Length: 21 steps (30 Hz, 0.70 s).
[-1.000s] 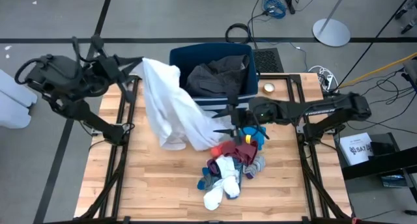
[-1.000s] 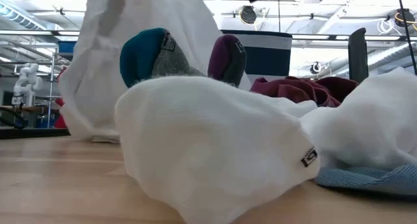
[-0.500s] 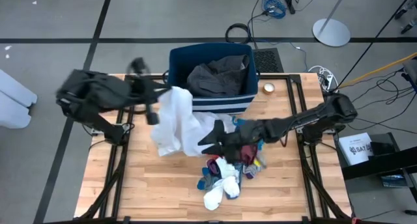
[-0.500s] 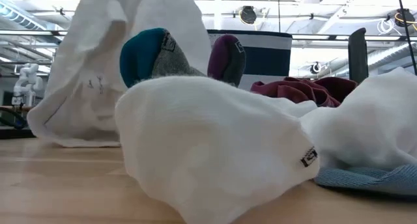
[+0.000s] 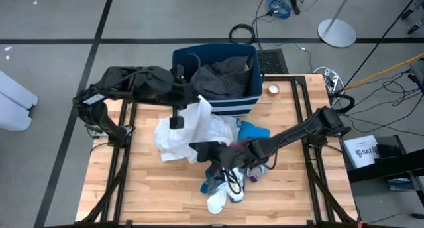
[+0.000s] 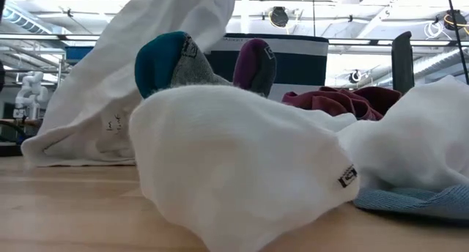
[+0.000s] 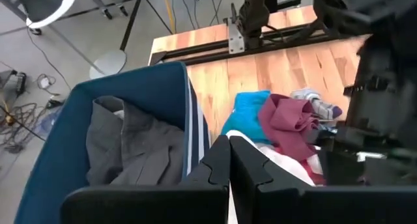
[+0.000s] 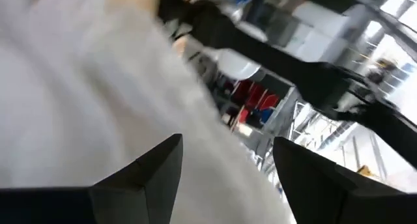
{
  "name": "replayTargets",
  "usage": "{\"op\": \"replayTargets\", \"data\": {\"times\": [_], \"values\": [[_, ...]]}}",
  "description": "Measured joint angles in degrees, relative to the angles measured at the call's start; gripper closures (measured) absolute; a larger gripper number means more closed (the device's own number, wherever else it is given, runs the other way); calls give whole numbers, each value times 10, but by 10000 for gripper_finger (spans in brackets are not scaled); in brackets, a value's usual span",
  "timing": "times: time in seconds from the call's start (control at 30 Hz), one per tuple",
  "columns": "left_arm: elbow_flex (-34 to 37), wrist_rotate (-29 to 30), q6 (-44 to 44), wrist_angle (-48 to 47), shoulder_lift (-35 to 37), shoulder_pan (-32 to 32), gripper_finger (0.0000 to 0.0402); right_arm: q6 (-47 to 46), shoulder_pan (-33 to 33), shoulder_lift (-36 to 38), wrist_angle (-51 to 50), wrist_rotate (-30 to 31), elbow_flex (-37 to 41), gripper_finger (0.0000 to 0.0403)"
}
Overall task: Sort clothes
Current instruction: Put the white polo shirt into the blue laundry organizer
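Observation:
My left gripper (image 5: 194,100) is shut on a white garment (image 5: 189,132) beside the navy bin (image 5: 185,59), which holds a dark grey garment (image 5: 222,75). My right gripper (image 5: 201,149) is open at the white garment's near edge; in the right wrist view (image 8: 225,178) white cloth fills the space ahead of its fingers. A bright blue piece (image 5: 253,131) and a maroon piece (image 7: 287,120) lie right of it. Several socks (image 5: 227,183) are piled nearer the front edge. My left gripper holds the white garment by a bunched top part (image 7: 251,155), pinched between its two shut fingers. The fingers come at a downward slant from the table's left. The garment hangs slack below them, and its lower part (image 5: 173,143) lies heaped on the table. I cannot tell whether my right gripper touches the cloth.
The bin stands at the table's far edge, its striped wall (image 7: 192,133) close to my left gripper. A small round object (image 5: 273,90) lies right of the bin. Bare wood shows at the table's near left (image 5: 152,195) and near right (image 5: 291,195).
My left gripper has carried the white garment's top toward the table's right, to the bin's near wall, and lower. The garment, held high and spread before, now sags in a heap on the table. My right gripper has moved toward the table's left and near edge.

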State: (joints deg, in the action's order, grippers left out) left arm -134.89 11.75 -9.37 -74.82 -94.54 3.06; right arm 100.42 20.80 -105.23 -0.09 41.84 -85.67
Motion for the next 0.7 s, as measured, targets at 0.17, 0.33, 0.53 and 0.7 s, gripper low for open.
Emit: {"op": "replayTargets", "data": {"times": [0.17,0.33,0.53,0.7], "values": [[0,-15,0,8,0,-11,401,-4,-8,-18,-31,32,0,177],[0,-35,0,8,-3,-13,401,-4,-9,-22,-27,32,0,177],[0,-40,0,6,-15,-13,401,8,-13,-23,-3,31,0,177],[0,-65,0,8,-24,-13,401,0,-14,-23,-3,27,0,177]]}}
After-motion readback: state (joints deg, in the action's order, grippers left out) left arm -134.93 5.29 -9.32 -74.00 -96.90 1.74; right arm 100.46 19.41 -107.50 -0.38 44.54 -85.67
